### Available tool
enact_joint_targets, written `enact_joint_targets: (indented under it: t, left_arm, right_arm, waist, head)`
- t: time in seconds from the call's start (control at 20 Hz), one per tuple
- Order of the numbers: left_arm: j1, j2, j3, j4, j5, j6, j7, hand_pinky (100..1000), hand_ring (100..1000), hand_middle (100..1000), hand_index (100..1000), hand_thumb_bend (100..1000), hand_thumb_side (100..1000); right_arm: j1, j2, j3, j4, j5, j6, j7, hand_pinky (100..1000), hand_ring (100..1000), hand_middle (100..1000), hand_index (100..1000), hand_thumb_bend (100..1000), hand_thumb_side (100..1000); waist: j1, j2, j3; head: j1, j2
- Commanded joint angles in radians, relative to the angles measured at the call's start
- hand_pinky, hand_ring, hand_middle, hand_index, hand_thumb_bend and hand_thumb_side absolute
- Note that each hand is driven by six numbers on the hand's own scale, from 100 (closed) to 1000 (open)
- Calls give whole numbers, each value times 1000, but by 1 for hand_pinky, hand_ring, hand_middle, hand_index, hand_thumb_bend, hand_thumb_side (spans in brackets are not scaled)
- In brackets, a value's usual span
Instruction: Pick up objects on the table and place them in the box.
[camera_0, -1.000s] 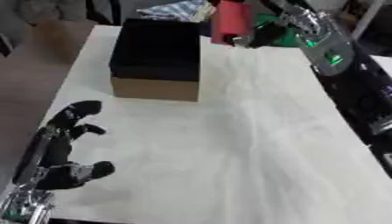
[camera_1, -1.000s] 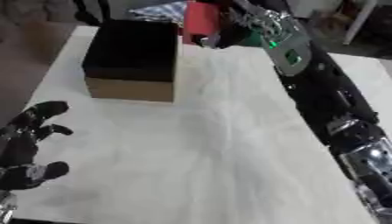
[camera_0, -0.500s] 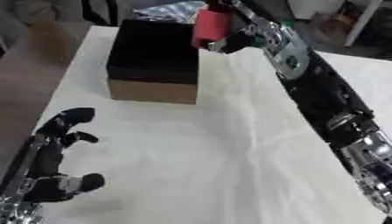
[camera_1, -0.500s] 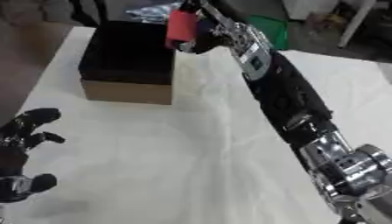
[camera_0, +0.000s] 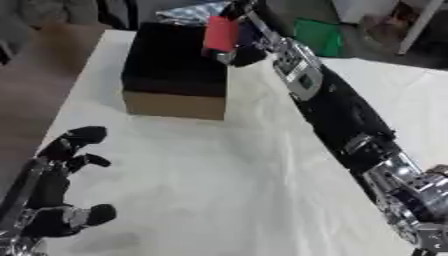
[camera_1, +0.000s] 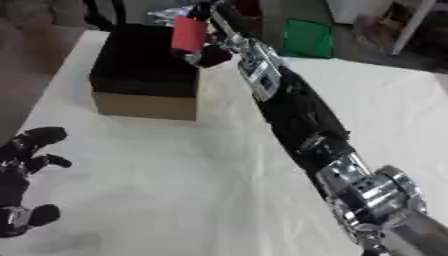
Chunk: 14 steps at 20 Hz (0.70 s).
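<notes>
A red box-shaped object (camera_0: 220, 33) hangs upright over the right rim of the box (camera_0: 175, 75), a brown cardboard box with a black inside. My right hand (camera_0: 246, 46) is shut on the red object, its arm stretching in from the lower right across the table. My left hand (camera_0: 61, 190) rests open at the lower left with its fingers pointing right, holding nothing.
White cloth covers the table (camera_0: 219, 185). A green thing (camera_0: 317, 36) lies on the floor past the table's far edge, with silvery stuff (camera_0: 188, 12) behind the box. A brown floor runs along the left edge.
My right hand has carried the red object leftward, from beside the box to over its right rim. The camera has also shifted. The left hand stays in place.
</notes>
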Motion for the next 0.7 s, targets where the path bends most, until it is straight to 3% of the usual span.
enact_joint_targets:
  t: [0.05,0.25,0.3,0.35,0.55,0.7]
  left_arm:
    - [-15,-2,-4,-21,5,0,-5,613,870,774,741,1000,384]
    - [-17,-3,-5,-22,7,1,-7,613,870,774,741,1000,385]
    - [-17,-3,-5,-22,8,1,-7,613,870,774,741,1000,385]
    - [-18,-3,-6,-22,8,1,-8,613,870,774,741,1000,384]
    - [-19,-3,-6,-23,9,1,-8,613,870,773,741,1000,384]
    - [-18,-3,-5,-23,9,1,-7,613,869,773,741,1000,384]
  right_arm:
    - [-15,15,4,9,17,1,-29,921,772,580,725,183,100]
    - [-12,31,9,12,22,-2,-61,921,785,612,747,210,100]
    - [-11,34,14,13,25,-6,-60,921,797,643,769,269,117]
    - [-10,37,17,13,30,-10,-56,923,802,656,776,250,135]
    - [-5,44,37,8,68,-47,-15,950,865,817,870,471,260]
    - [-3,42,41,0,107,-82,20,960,886,875,895,593,283]
  waist:
    - [9,-11,6]
    - [11,-11,11]
    - [11,-11,10]
    - [11,-11,10]
    - [11,-12,7]
    - [10,-13,4]
  head:
    - [-5,-13]
    - [-9,-12]
    - [-9,-12]
    - [-9,-12]
    - [-8,-13]
    - [-5,-13]
